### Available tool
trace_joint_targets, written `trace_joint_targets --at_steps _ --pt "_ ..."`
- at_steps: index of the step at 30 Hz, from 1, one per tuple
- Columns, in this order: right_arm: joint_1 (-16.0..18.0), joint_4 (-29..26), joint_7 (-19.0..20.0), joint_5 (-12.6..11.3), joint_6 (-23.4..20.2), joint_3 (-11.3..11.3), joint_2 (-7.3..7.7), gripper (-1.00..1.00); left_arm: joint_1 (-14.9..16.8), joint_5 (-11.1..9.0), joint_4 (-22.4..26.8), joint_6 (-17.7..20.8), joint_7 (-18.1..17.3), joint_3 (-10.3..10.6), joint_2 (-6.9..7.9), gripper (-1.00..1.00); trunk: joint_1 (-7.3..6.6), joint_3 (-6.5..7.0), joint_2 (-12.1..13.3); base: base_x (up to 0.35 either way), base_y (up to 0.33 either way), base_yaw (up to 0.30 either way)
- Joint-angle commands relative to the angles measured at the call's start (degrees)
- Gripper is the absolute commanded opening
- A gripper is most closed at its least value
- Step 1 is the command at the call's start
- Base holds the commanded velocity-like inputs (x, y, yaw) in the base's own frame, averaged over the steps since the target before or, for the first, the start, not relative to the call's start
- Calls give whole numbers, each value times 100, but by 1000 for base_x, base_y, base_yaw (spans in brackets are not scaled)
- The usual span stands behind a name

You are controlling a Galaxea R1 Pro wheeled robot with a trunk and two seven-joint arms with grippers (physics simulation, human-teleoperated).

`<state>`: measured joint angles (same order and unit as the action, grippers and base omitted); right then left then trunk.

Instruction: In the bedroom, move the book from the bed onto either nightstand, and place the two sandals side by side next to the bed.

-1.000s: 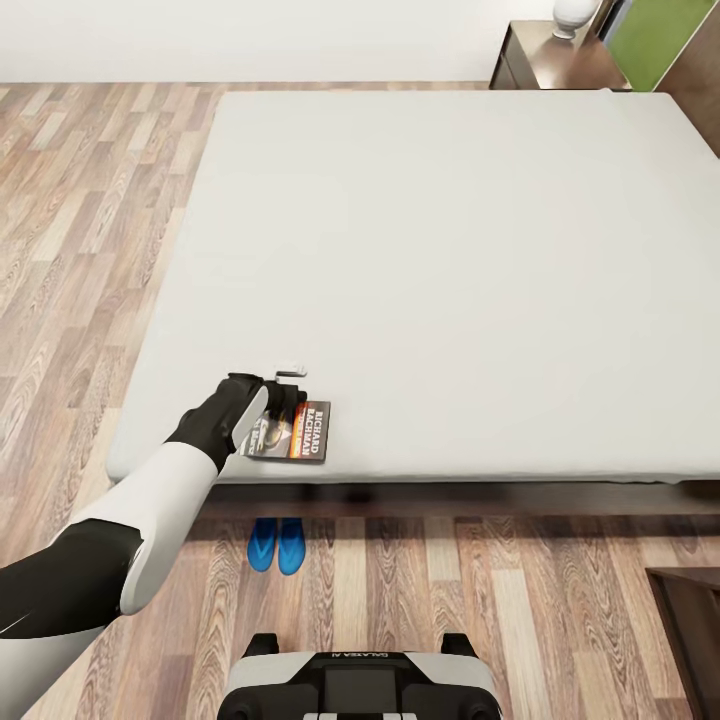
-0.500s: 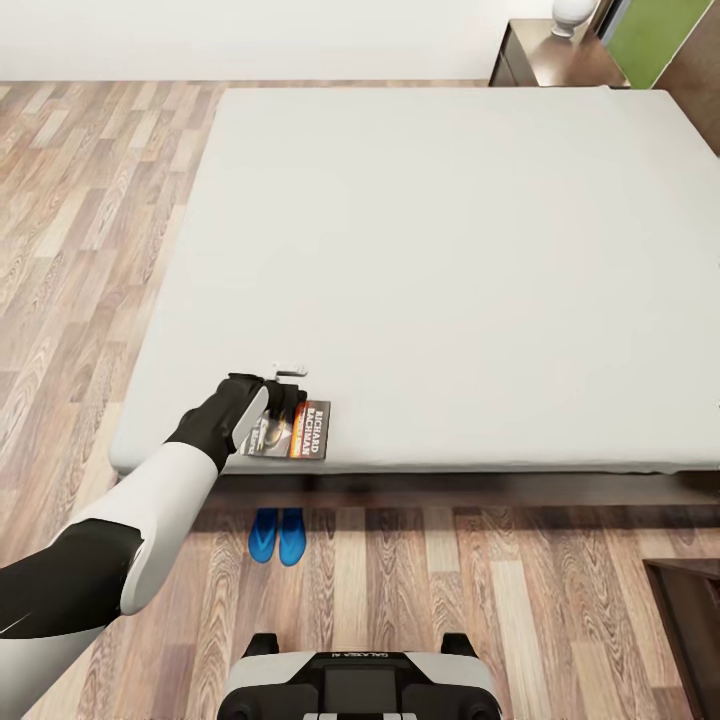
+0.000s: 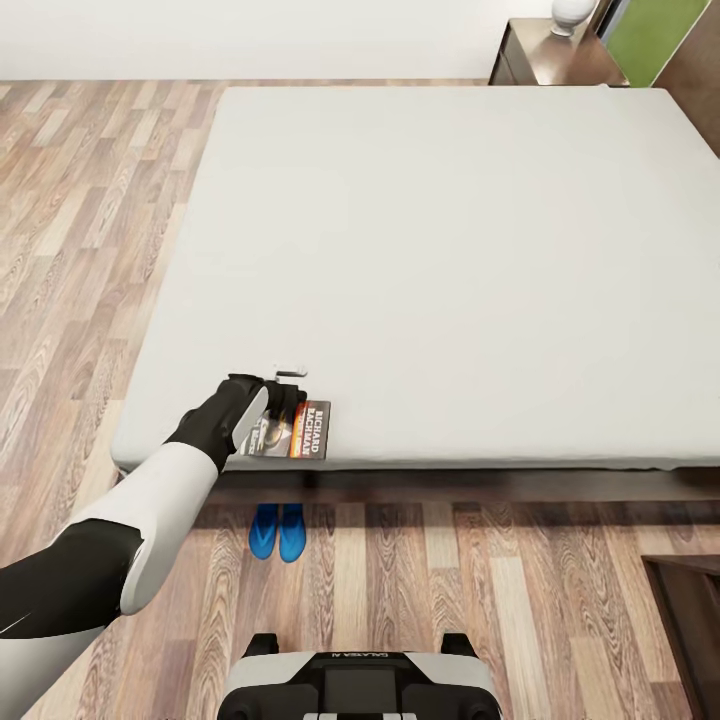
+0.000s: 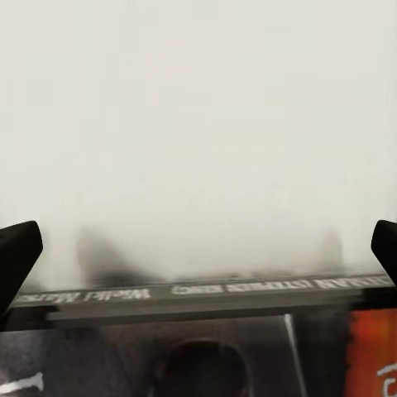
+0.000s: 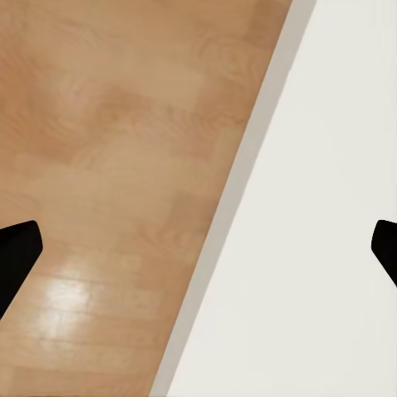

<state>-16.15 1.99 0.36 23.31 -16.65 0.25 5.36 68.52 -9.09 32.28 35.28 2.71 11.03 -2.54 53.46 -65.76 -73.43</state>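
Note:
The book [image 3: 306,433], dark with an orange band, is held in my left gripper near the front left corner of the bed [image 3: 450,250]. My left gripper [image 3: 285,393] holds the book by its left half, jaws spread wide. In the left wrist view the book [image 4: 207,347] is held between the left gripper's wide-spread fingers, with grey mattress [image 4: 198,124] beyond. Two blue sandals [image 3: 278,531] lie side by side on the floor just in front of the bed's front edge. A nightstand [image 3: 540,60] stands at the bed's far right corner. The right gripper [image 5: 198,248] is open over wood floor [image 5: 124,165].
A white rounded object [image 3: 572,12] stands on the nightstand, beside a green panel [image 3: 655,35]. A dark wood furniture corner [image 3: 690,610] juts in at the near right. My base [image 3: 360,685] sits just short of the sandals. A white surface [image 5: 314,248] borders the floor.
The whole view has shifted slightly, so the bed's front edge and the sandals sit a little higher in the picture. The left gripper keeps holding the book.

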Motion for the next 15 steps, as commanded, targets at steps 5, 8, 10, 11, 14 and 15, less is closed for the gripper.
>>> trace_joint_targets --at_steps 5,8,10,11,14,15 --pt "-2 -6 6 33 -19 1 0 100 2 -56 10 21 28 22 6 100 0 -2 -2 -88 0 0" --pt "-2 -6 7 33 -16 1 0 100 1 -52 16 18 28 22 7 100 0 -2 -2 -42 0 0" --pt "-2 -9 8 33 -18 1 0 100 0 -51 17 11 28 22 7 100 0 -2 -2 -28 0 0" --pt "-2 -10 8 33 -17 1 0 100 1 -51 18 8 28 22 7 100 0 -2 -2 -20 0 0" --pt "-2 -13 8 34 -18 1 0 100 3 -50 25 1 28 22 7 100 0 -2 -2 -11 0 0" --pt "-2 -13 8 34 -17 1 0 100 1 -49 26 0 28 22 7 100 0 -2 -2 -7 0 0"
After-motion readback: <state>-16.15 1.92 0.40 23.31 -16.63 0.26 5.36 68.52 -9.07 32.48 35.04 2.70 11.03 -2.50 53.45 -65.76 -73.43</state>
